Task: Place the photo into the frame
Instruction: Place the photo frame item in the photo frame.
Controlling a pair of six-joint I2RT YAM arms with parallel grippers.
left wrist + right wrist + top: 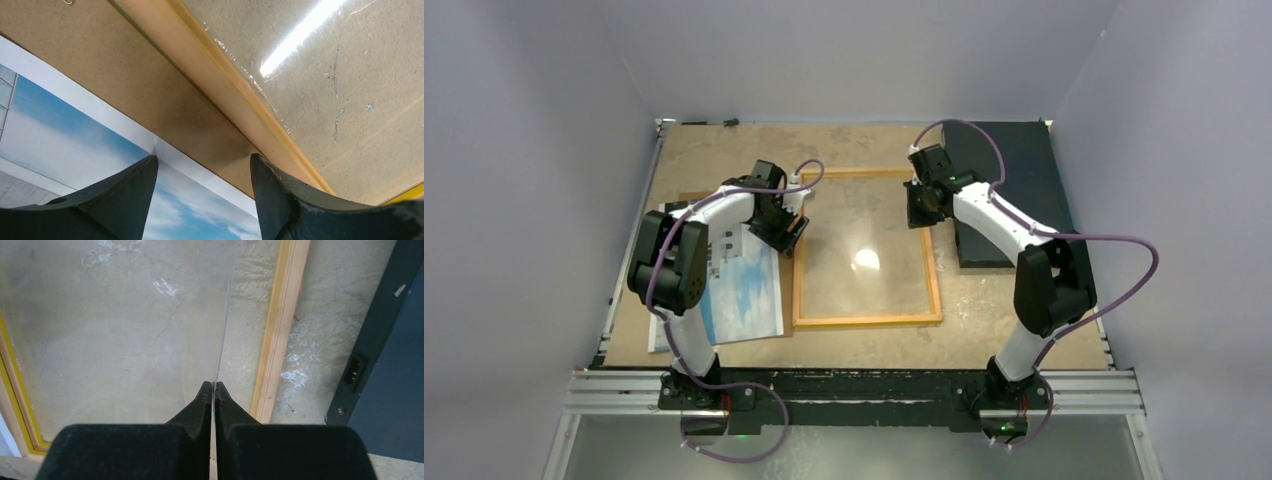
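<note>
Lower the parted, empty left fingers (132, 187) over the side edge of the photo (60, 125) — lying flat just beside the frame (220, 85) — and pinch gently (right fingers (200, 407) shut, apparently on the clear pane (125, 315)).

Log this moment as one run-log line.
left gripper: open, over photo side edge | right gripper: shut, above frame pane | photo: outside frame, beside its left rail, image up

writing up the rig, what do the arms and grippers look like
Both the left arm and right arm have white curved links with black joint housings. A purple cable loops along each. The left gripper and right gripper have matte black tapered fingers.
</note>
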